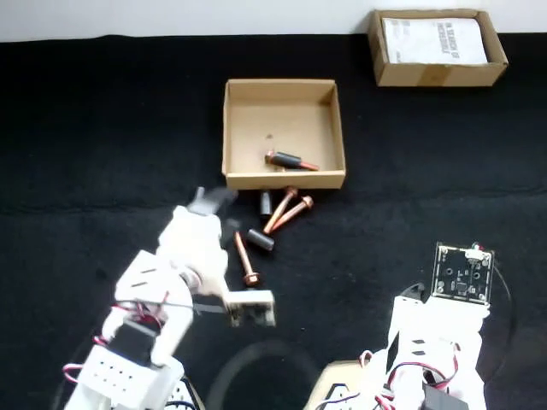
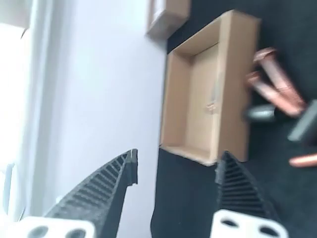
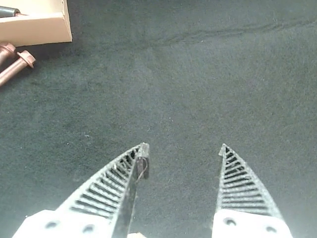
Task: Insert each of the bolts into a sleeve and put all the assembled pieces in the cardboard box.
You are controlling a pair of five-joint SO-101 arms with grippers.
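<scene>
The open cardboard box point(image 1: 242, 128) holds one bolt in a dark sleeve point(image 1: 291, 161). On the black cloth just in front of it lie two copper bolts point(image 1: 289, 210) side by side, a third bolt point(image 1: 246, 257), and two dark sleeves point(image 1: 266, 202) point(image 1: 261, 239). My left gripper point(image 1: 209, 201) hovers left of these parts, near the box's front left corner. It is open and holds nothing point(image 2: 178, 163), with the box point(image 2: 208, 99) and bolts point(image 2: 275, 82) ahead. My right gripper point(image 3: 183, 151) is open over bare cloth, with the box corner point(image 3: 34, 27) and two bolts point(image 3: 15, 67) far off.
A second cardboard box point(image 1: 436, 75) with a printed sheet inside stands at the back right. The right arm point(image 1: 444, 325) is folded at the front right. Black cloth covers the table, with free room to the right of the parts.
</scene>
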